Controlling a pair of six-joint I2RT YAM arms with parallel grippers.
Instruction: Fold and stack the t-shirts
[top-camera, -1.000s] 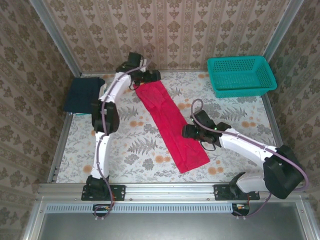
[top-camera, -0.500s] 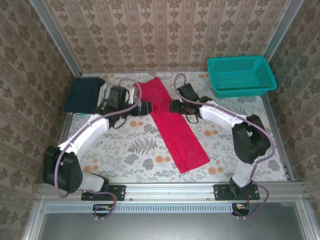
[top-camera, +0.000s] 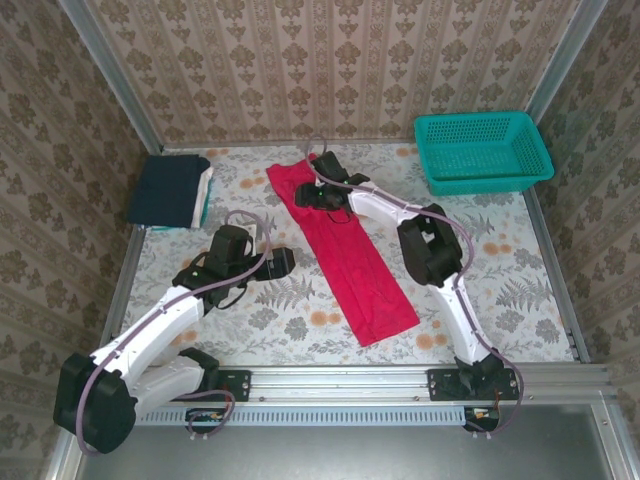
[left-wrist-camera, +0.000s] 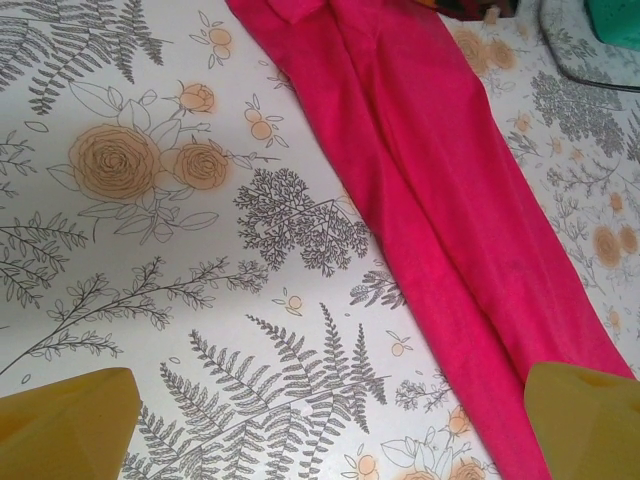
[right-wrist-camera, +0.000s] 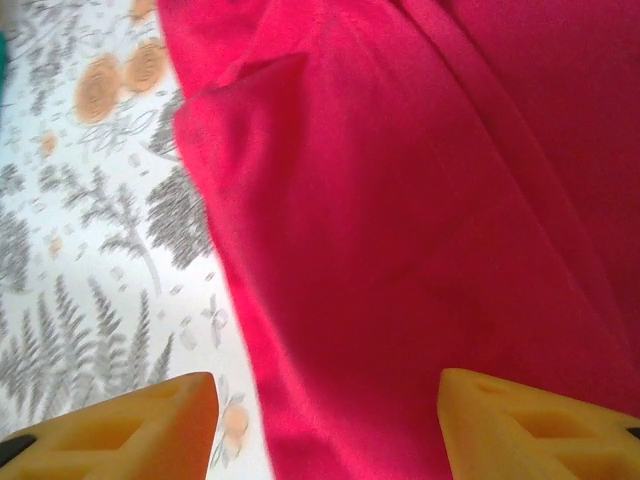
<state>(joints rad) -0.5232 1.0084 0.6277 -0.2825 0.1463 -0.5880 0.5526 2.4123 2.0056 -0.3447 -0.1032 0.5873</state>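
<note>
The red t-shirt (top-camera: 345, 250) lay in a long strip slanting across the table (top-camera: 480, 270). The right gripper (top-camera: 302, 196) hung over its far end, jaws apart; the left gripper (top-camera: 284, 262) gaped beside its left edge. I'd pinch all layers squarely before folding.

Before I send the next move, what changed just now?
Left gripper drew back from the far end of the red t-shirt toward its base, open. Right gripper swung from mid-shirt to that far end, jaws apart over the cloth. Shirt, navy stack, basket unmoved.
</note>
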